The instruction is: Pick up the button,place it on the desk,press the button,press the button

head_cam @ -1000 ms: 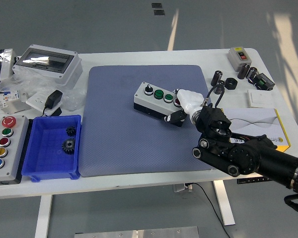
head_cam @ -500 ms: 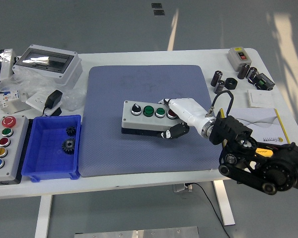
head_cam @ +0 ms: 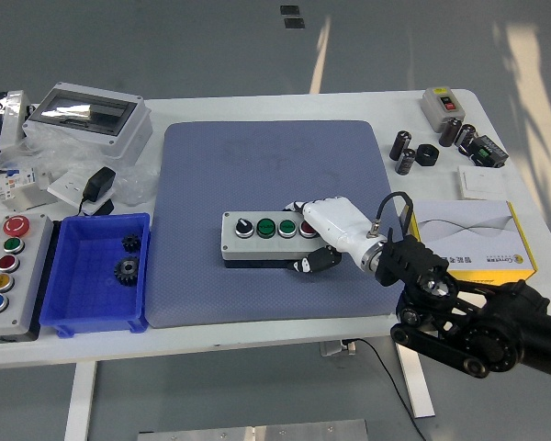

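Note:
A grey button box [head_cam: 257,235] with a black knob, two green buttons and a red one lies on the blue mat [head_cam: 275,175], near its front middle. My right hand [head_cam: 314,241], white with black fingertips, is closed around the box's right end, fingers over the top and thumb [head_cam: 312,263] at the front side. The black right arm [head_cam: 459,308] comes in from the lower right. My left arm is out of sight.
A blue bin [head_cam: 96,272] with gears sits left of the mat, beside a second button box [head_cam: 9,262] with several coloured buttons. A clear-lidded enclosure [head_cam: 87,115] and bags lie at the back left. A yellow-white carton [head_cam: 468,241], small black parts [head_cam: 427,152] and a switch box [head_cam: 441,106] are on the right.
My right hand has carried the button box from the mat's centre-right toward the front and left, turning it level with the mat's edge. The arm has followed toward the front.

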Action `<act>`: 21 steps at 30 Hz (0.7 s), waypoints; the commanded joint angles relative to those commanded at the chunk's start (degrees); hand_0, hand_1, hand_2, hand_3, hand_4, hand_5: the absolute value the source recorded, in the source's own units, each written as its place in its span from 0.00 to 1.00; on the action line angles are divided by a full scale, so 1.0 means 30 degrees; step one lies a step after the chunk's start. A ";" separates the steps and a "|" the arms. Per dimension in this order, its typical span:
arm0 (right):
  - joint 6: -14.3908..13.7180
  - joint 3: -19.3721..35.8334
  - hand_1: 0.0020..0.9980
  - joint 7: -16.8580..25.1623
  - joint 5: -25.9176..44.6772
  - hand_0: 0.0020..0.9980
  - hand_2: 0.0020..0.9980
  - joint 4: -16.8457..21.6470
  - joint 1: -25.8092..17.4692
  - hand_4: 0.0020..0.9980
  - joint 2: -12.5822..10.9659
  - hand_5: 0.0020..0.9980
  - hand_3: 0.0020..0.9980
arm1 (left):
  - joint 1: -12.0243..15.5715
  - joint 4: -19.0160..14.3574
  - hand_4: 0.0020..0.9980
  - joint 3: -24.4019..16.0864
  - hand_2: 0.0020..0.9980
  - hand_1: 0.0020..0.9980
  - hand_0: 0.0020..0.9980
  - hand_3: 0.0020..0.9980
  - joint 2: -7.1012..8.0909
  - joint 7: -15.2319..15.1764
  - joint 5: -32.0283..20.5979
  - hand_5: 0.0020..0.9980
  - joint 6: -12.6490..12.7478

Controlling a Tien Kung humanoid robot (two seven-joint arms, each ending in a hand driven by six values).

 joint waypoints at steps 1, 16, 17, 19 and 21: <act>0.0019 0.0044 0.34 -0.0041 -0.0016 0.25 0.38 0.0018 -0.0021 0.35 -0.0001 0.00 0.44 | -0.0005 0.0000 0.61 0.0003 0.55 0.60 0.63 0.61 -0.0001 -0.0004 0.0000 0.21 -0.0002; 0.1784 0.0389 0.64 0.0252 0.1299 0.59 0.63 0.0088 -0.0042 0.42 -0.0191 0.00 0.65 | -0.0061 0.0000 0.61 -0.0008 0.55 0.60 0.63 0.61 0.0056 0.0027 0.0051 0.21 -0.0011; 0.1854 0.0448 0.64 0.0278 0.1399 0.59 0.63 0.0128 -0.0045 0.42 -0.0202 0.00 0.65 | -0.0056 0.0000 0.61 -0.0002 0.55 0.60 0.63 0.61 0.0055 0.0032 0.0045 0.21 -0.0010; 0.2007 0.0591 0.64 0.0372 0.1763 0.59 0.63 0.0225 -0.0060 0.42 -0.0234 0.00 0.65 | -0.0050 0.0000 0.61 -0.0012 0.55 0.60 0.63 0.61 0.0054 0.0050 0.0074 0.21 -0.0013; 0.2141 0.0695 0.74 0.0423 0.2063 0.72 0.75 0.0307 -0.0077 0.49 -0.0266 0.00 0.72 | -0.0051 0.0000 0.61 -0.0018 0.55 0.60 0.63 0.61 0.0056 0.0057 0.0094 0.21 -0.0016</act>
